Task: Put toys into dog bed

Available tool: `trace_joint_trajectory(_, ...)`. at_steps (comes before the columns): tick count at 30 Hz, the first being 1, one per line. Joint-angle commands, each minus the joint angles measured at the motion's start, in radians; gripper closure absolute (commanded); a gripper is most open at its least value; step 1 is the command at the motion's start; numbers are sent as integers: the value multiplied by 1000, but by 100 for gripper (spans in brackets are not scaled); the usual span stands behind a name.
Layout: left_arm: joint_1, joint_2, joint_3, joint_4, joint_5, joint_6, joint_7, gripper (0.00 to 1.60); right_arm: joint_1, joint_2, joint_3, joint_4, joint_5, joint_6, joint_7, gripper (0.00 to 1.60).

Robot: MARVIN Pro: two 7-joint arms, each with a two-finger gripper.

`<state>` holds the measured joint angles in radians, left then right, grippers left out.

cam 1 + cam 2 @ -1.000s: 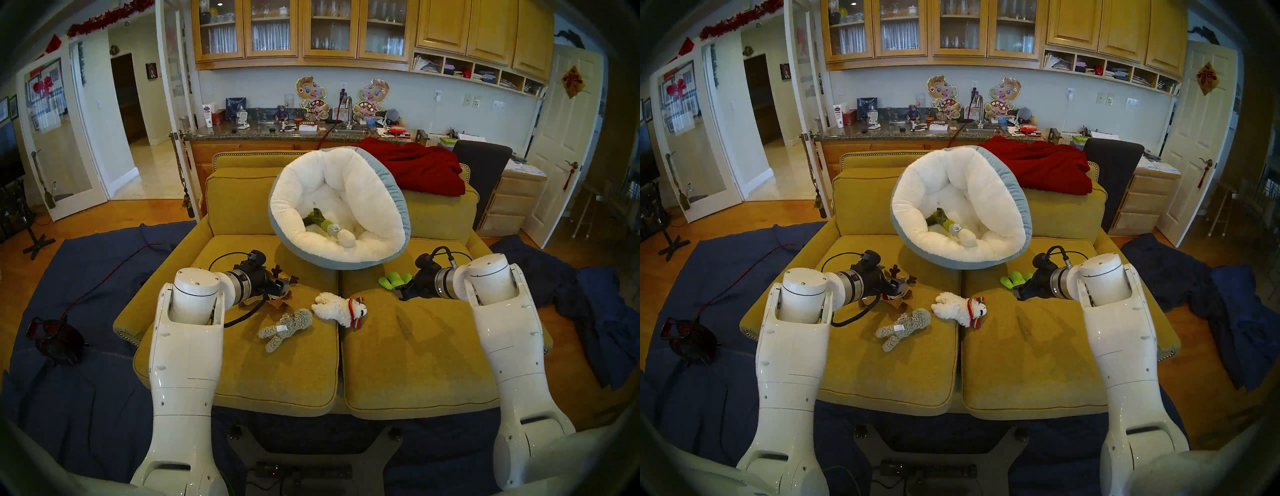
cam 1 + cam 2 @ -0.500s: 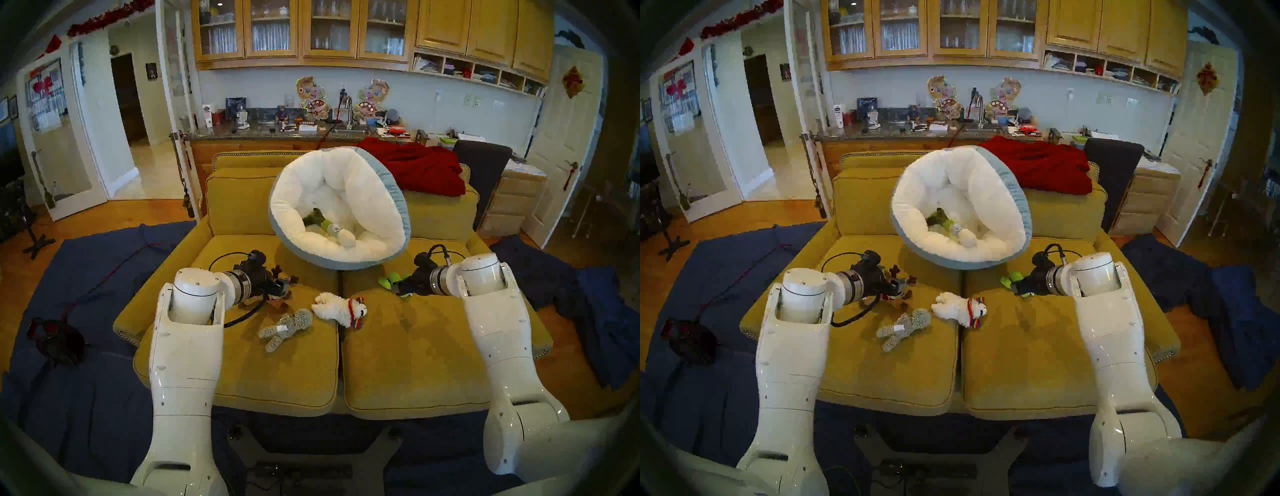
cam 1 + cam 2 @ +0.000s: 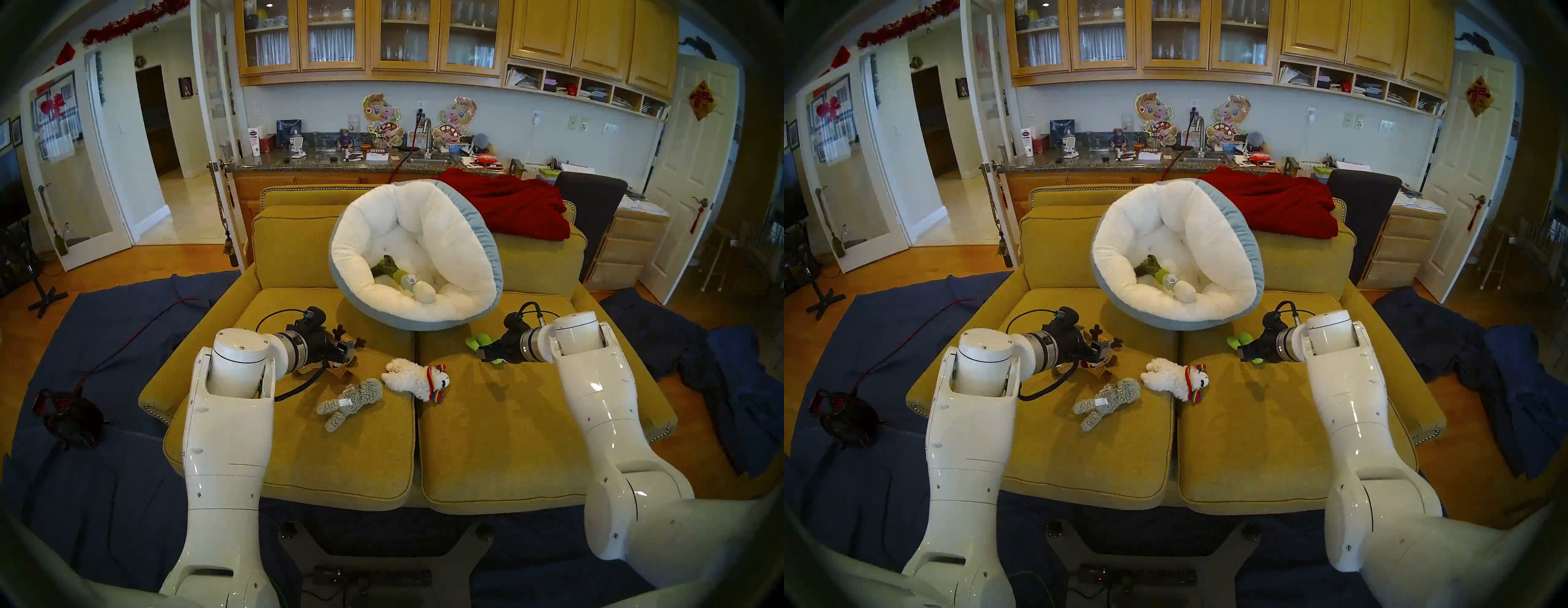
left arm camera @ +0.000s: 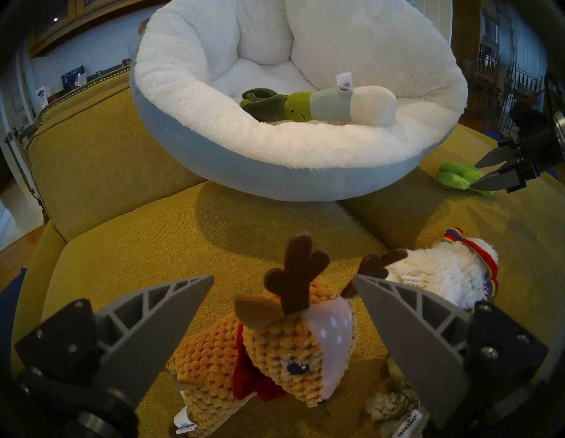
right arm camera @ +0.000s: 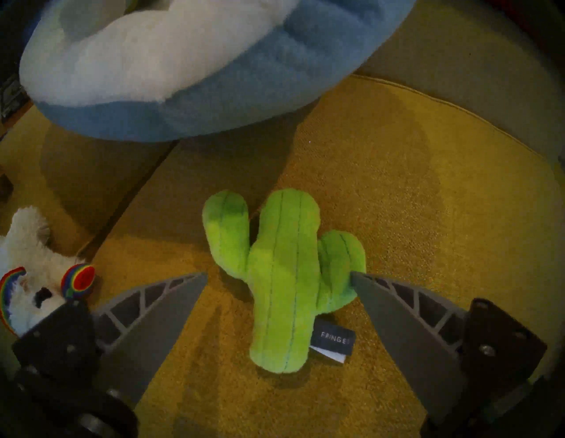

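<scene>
Right gripper (image 5: 279, 276) jaws apart, straddling lime cactus (image 5: 284, 275) on sofa cushion (image 5: 397, 214), left gripper (image 4: 282, 280) apart over reindeer (image 4: 275, 345), leek (image 4: 321, 104) in dog bed (image 4: 275, 171)

Red blanket (image 3: 509, 204) draped over yellow sofa (image 3: 297, 458).

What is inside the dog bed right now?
Only the green-and-white leek toy lies inside the dog bed, on the white plush by the near rim. The rim hides the low part of the inside nearest the camera, so anything tucked there would not show.
</scene>
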<state>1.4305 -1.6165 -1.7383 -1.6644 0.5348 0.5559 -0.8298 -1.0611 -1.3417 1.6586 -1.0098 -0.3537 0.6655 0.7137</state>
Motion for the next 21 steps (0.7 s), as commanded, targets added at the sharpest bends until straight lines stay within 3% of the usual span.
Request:
trace_joint_trajectory(1, -32, 0, 1, -31, -5, -3, -1, 0, 91, -1, -11, 44, -12, -44, -34, 11)
trace_joint_trajectory(2, -32, 0, 1, -31, -5, -3, -1, 0, 93, -1, -12, 52, -13, -50, -38, 41)
trace_joint_trajectory(3, -32, 0, 1, -31, -5, -3, -1, 0, 95, -2, -13, 59, -13, -54, -42, 57)
trace_joint_trajectory(4, -32, 0, 1, -31, -5, -3, -1, 0, 95, -2, -14, 64, -14, -59, -46, 85)
trace_joint_trajectory(5, -32, 0, 1, -31, -5, -3, -1, 0, 95, -2, -14, 64, -14, -59, -46, 85)
trace_joint_trajectory(7, -32, 0, 1, -31, -5, -3, -1, 0, 96, -4, -13, 71, -15, -69, -54, 121)
trace_joint_trajectory(8, -32, 0, 1, -31, -5, -3, -1, 0, 96, -4, -13, 74, -15, -75, -58, 150)
trace_joint_trajectory(9, -32, 0, 1, -31, -5, -3, -1, 0, 92, -3, -12, 69, -15, -82, -59, 160)
trace_joint_trajectory(18, -32, 0, 1, -30, -5, -3, -1, 0, 46, 38, 8, -29, -6, -96, -30, 160)
trace_joint_trajectory(21, -32, 0, 1, -30, -5, -4, -1, 0, -14, 78, 22, -111, -18, -74, -27, 160)
